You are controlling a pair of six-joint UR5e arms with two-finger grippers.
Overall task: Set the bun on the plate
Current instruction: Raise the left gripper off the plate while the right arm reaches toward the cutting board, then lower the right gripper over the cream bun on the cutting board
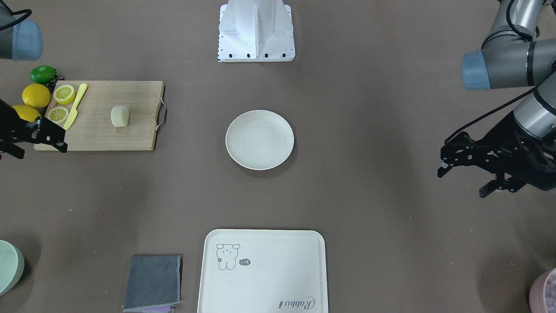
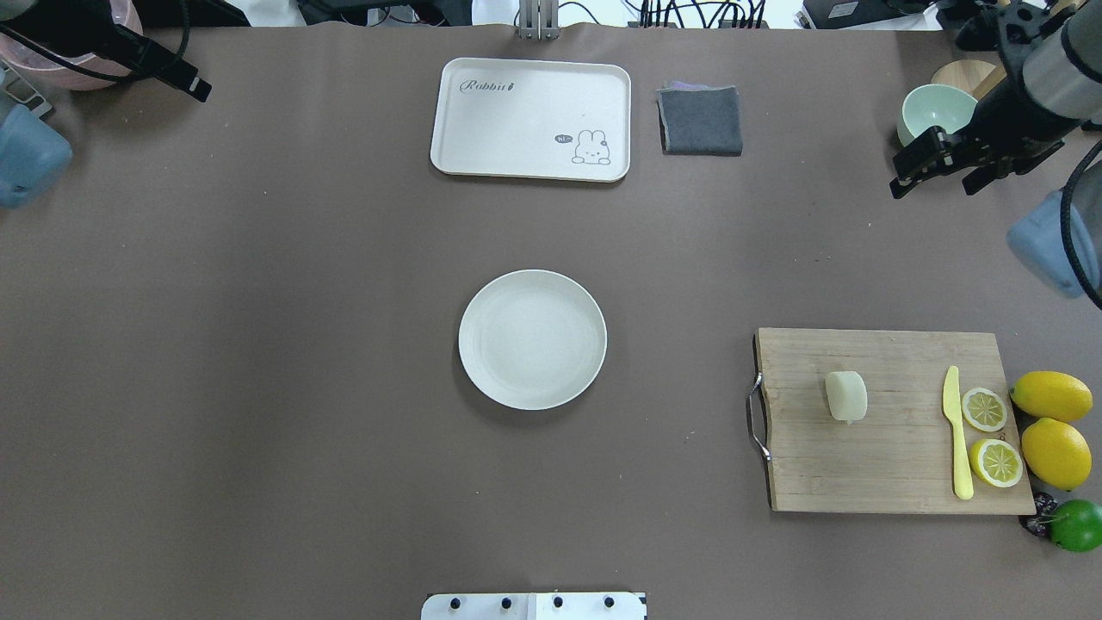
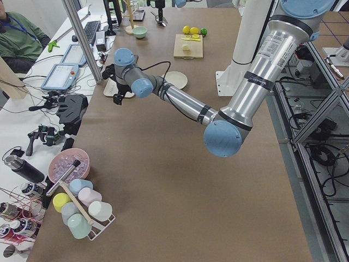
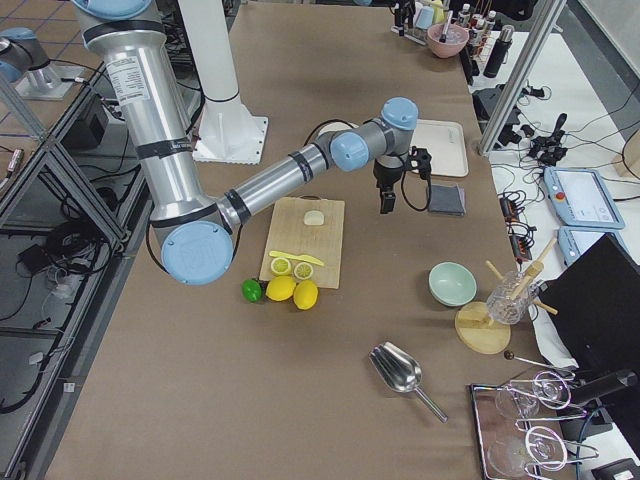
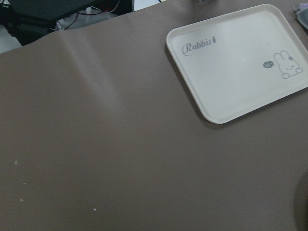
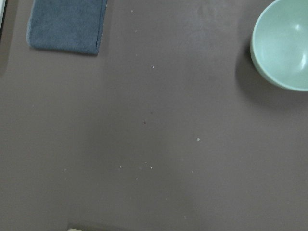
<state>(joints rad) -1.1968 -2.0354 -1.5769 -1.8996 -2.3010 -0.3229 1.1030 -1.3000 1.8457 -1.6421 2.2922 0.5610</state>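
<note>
The bun (image 1: 120, 116) (image 2: 846, 396), a pale cream lump, lies on a wooden cutting board (image 1: 108, 134) (image 2: 895, 456) on my right side of the table. The round off-white plate (image 1: 259, 140) (image 2: 532, 338) sits empty at the table's centre. My right gripper (image 1: 42, 152) (image 2: 934, 189) hovers open beyond the board's far corner, well away from the bun, holding nothing. My left gripper (image 1: 461, 182) hangs open and empty at the far left, distant from the plate. Neither wrist view shows bun or plate.
On the board lie two lemon halves (image 2: 990, 435) and a yellow knife (image 2: 957, 435); whole lemons (image 2: 1052, 430) and a lime (image 2: 1076, 523) sit beside it. A rabbit-print tray (image 2: 529, 116), grey cloth (image 2: 700, 120) and green bowl (image 2: 937, 110) line the far edge.
</note>
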